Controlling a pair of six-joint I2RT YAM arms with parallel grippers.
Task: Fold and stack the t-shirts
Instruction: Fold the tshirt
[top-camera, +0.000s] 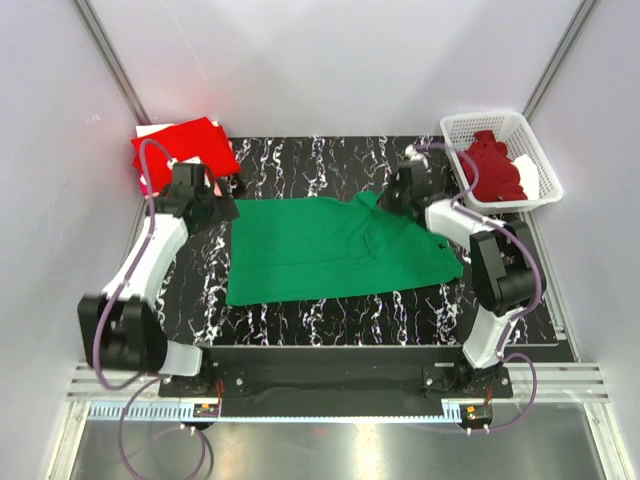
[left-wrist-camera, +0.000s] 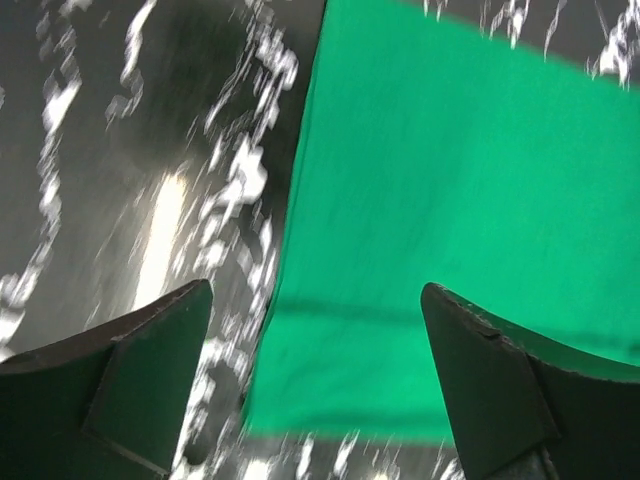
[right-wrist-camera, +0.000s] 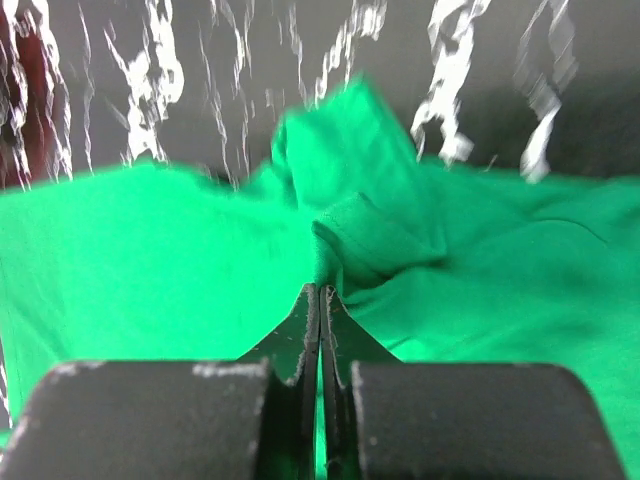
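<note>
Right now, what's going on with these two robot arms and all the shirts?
The arms are working on an emerald green cotton t-shirt spread on the black marbled table. The right gripper is shut on a bunch of its fabric at the far edge. The left gripper hangs open over the shirt's left edge, holding nothing. A bright red t-shirt lies at the far left corner, and a dark maroon t-shirt sits crumpled in the white plastic lattice basket.

White basket (top-camera: 482, 119) (far right), marbled tabletop (top-camera: 320, 165)
</note>
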